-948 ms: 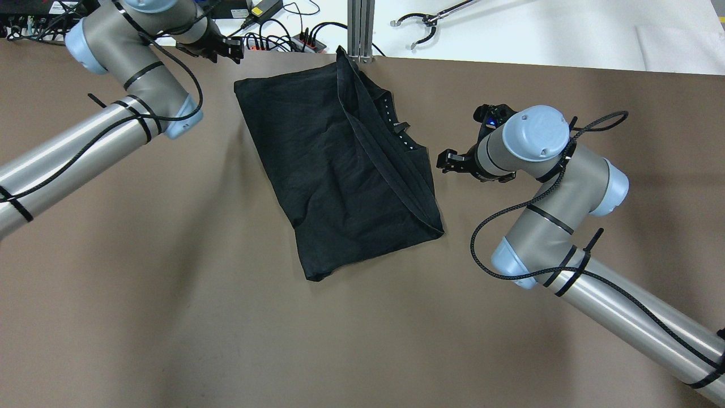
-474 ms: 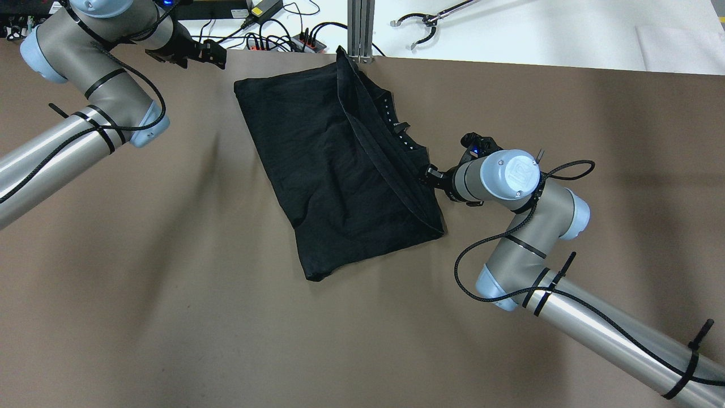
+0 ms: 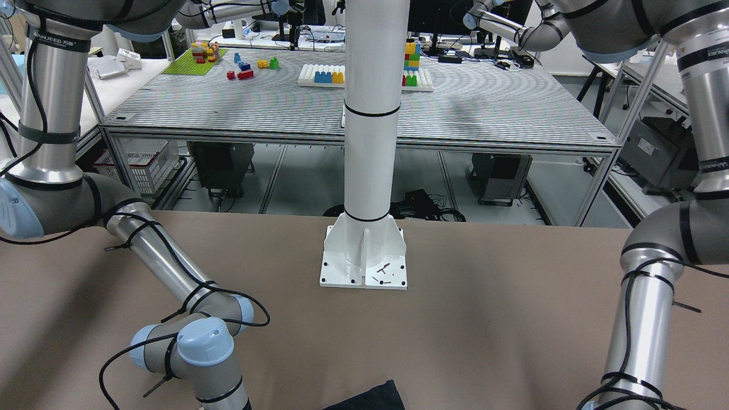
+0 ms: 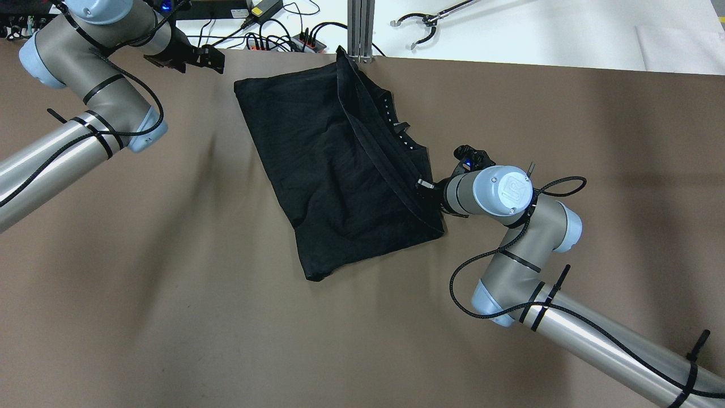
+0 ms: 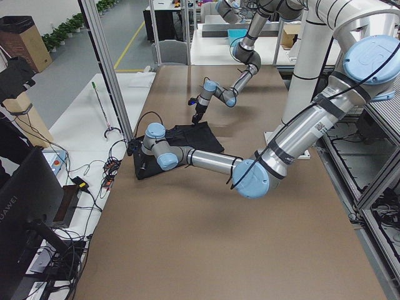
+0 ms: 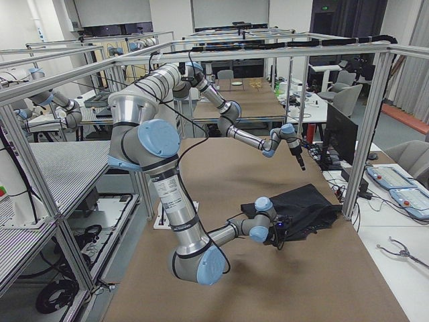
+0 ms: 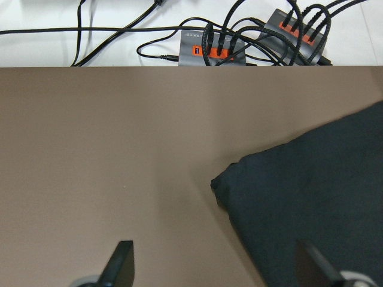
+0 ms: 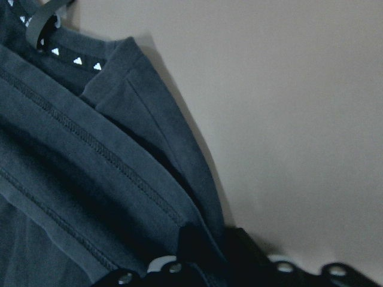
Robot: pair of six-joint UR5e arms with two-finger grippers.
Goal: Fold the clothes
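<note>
The black clothes [image 4: 340, 170] lie flat on the brown table, partly folded, with a hemmed flap along the right side. They also show in the left wrist view [image 7: 311, 197], the right wrist view [image 8: 90, 149] and at the front view's bottom edge [image 3: 370, 398]. My right gripper [image 4: 423, 188] is low at the clothes' right edge. In the right wrist view [image 8: 221, 251] its fingers are closing on the hem. My left gripper [image 4: 214, 58] hovers open and empty just left of the clothes' far left corner; its fingertips [image 7: 122, 263] are wide apart.
An aluminium post [image 4: 361, 28] stands at the table's far edge, touching the clothes' far corner. Power strips and cables [image 4: 272, 39] lie behind the left gripper. A grabber tool [image 4: 430, 22] lies on the white bench. The white pillar base [image 3: 363, 265] stands at the table's edge.
My right gripper has moved left and down onto the clothes' right edge. My left arm has swung left, with its gripper still near the far left corner. The clothes have not shifted.
</note>
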